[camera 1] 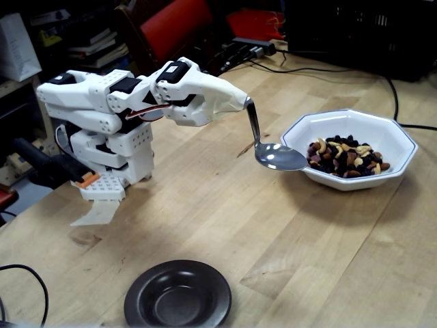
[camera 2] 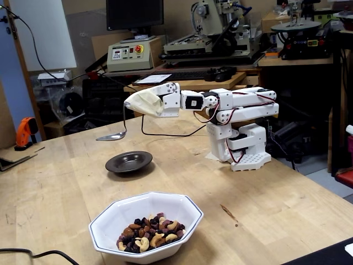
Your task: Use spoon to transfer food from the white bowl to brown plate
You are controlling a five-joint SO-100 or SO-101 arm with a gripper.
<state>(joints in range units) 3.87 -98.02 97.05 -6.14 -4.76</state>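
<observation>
The claw [camera 1: 240, 102] is wrapped in a pale cover, so I cannot see the fingers themselves, but it is clamped on the handle end of the spoon [camera 1: 273, 152], which hangs down from it and carries nothing. In the fixed view from the arm's side, the handle runs down and to the right, and the oval scoop floats above the counter [camera 1: 225, 219], just beside the near rim of the white bowl [camera 1: 392, 137]. The food [camera 1: 345, 157] lies further right of the scoop, inside the bowl, along the same line as the handle points. I think the next move must carry the scoop rightward over the rim and lower it into the nuts. The brown plate [camera 1: 177, 295] waits on the other side, low in that view and well apart. In the other fixed view, the spoon [camera 2: 112, 135] looks beyond the brown plate [camera 2: 129, 162].
</observation>
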